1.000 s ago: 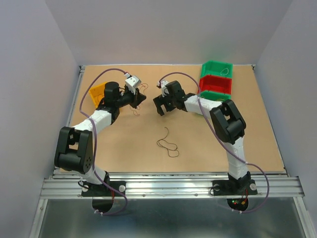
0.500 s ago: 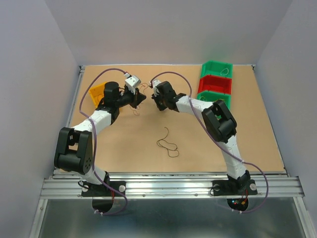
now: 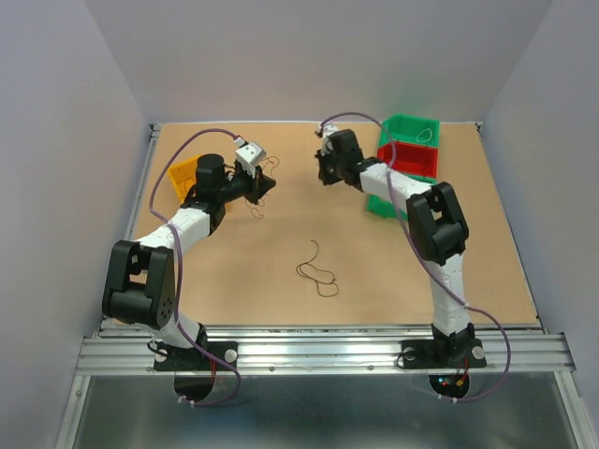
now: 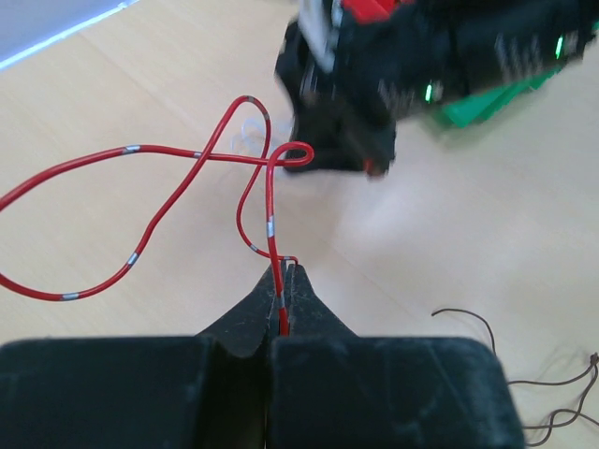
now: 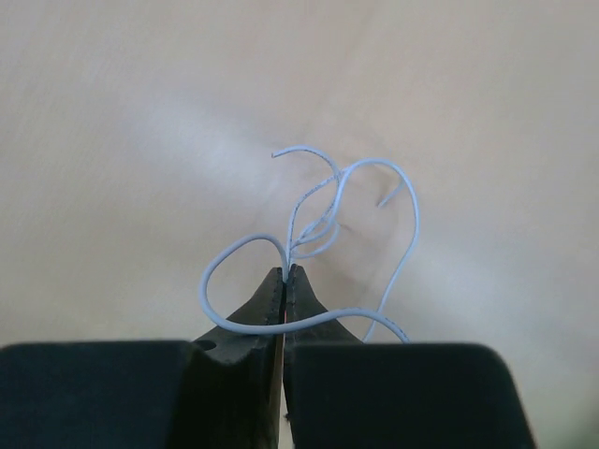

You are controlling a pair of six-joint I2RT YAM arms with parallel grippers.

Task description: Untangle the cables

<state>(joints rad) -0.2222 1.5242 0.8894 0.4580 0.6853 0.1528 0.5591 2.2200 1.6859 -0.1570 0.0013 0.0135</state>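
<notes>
Right gripper (image 5: 284, 270) tight on white cable (image 5: 415, 215)

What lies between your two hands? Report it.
Loops of the red cable, pinched in the left hand, spread over the table toward the right hand, which grips a whitish cable. The left wrist view shows this.

Tan table (image 3: 234, 281): brown cable (image 3: 314, 272), yellow bin (image 3: 184, 174), green-red bin stack (image 3: 409, 155).
</notes>
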